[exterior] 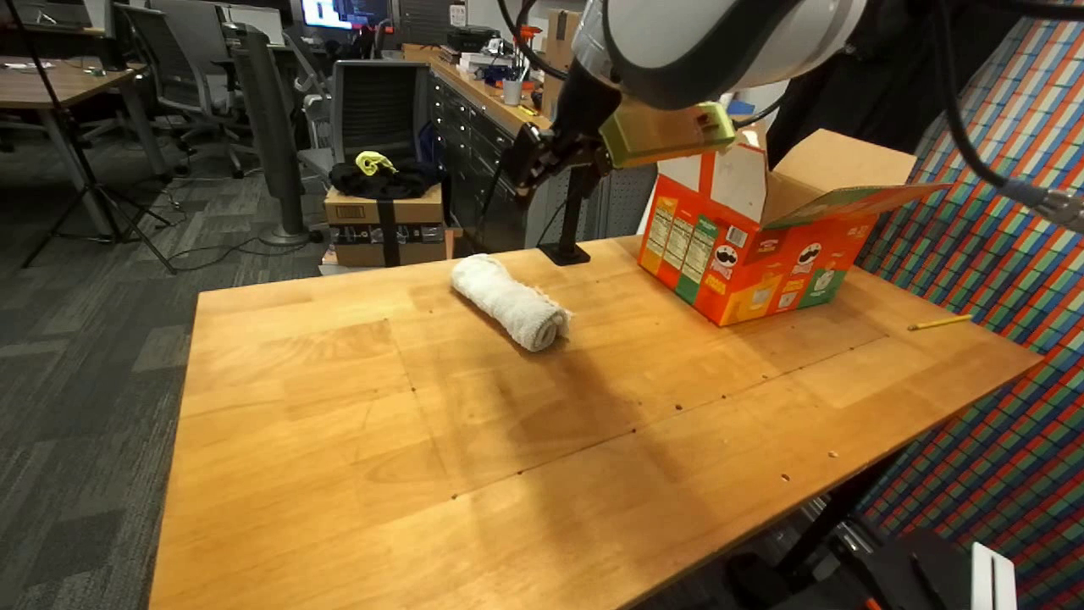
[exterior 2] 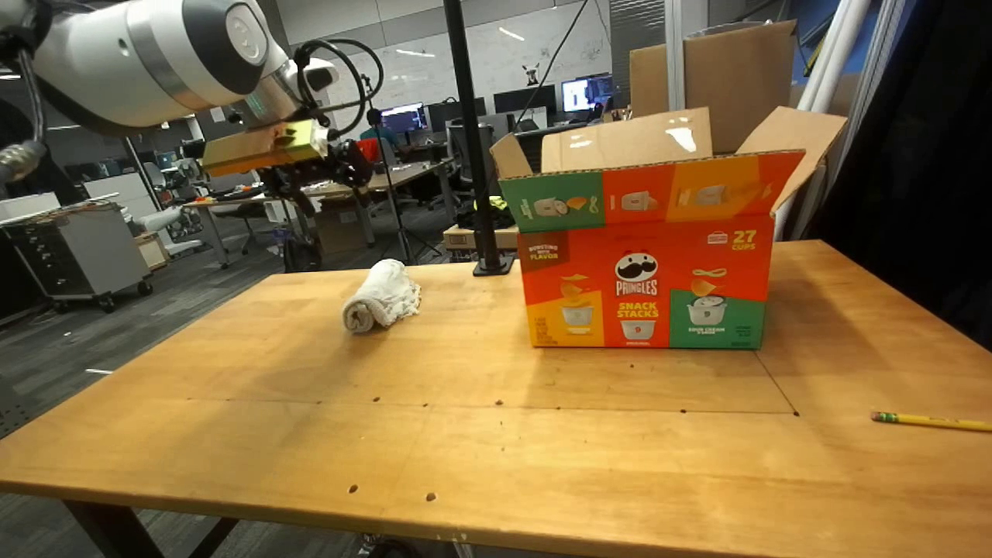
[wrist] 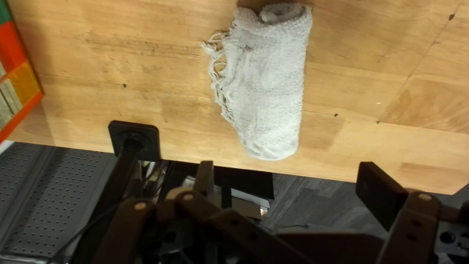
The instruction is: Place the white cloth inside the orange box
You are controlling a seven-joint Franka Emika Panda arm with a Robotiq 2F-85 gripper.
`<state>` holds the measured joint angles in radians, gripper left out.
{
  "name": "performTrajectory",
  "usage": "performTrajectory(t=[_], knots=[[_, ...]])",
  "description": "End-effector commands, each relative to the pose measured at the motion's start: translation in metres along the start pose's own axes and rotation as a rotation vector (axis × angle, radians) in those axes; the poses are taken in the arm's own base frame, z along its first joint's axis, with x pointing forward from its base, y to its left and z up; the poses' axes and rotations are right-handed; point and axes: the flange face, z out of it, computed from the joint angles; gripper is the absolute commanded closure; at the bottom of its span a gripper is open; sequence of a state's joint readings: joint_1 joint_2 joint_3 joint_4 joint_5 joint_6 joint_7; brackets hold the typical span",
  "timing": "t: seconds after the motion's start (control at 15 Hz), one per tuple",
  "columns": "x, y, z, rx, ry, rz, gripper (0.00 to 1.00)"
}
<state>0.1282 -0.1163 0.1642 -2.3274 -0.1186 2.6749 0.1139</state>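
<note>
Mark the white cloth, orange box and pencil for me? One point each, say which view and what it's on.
White cloth (wrist: 269, 88): wrist view, middle of the rolled body.
Orange box (exterior 2: 649, 280): an exterior view, printed side wall.
Pencil (exterior 2: 934, 421): an exterior view, yellow shaft.

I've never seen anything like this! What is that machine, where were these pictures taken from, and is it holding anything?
The machine is a robot arm, jointed so it can bend, with a two-fingered gripper serving as its hand. Two pictures come from cameras outside the robot, looking at the table from different places. The third comes from a camera on its wrist, which is why the dark fingers show at the bottom.

On the table lie a rolled white cloth and a yellow pencil. An open-topped orange box stands there too, and a black pole rises near the edge.

Nothing is held: the fingers are spread apart.
</note>
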Motion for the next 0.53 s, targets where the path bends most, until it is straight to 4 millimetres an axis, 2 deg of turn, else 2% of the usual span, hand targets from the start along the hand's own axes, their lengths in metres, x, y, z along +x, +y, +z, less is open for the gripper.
performTrajectory(t=[0.0,0.27,0.47], knots=[[0.020,-0.023,0.016,0.053,0.031,-0.081,0.00],[0.030,-0.044,0.041,0.082,0.063,-0.206,0.00],[0.038,-0.047,0.060,0.097,0.087,-0.283,0.00]])
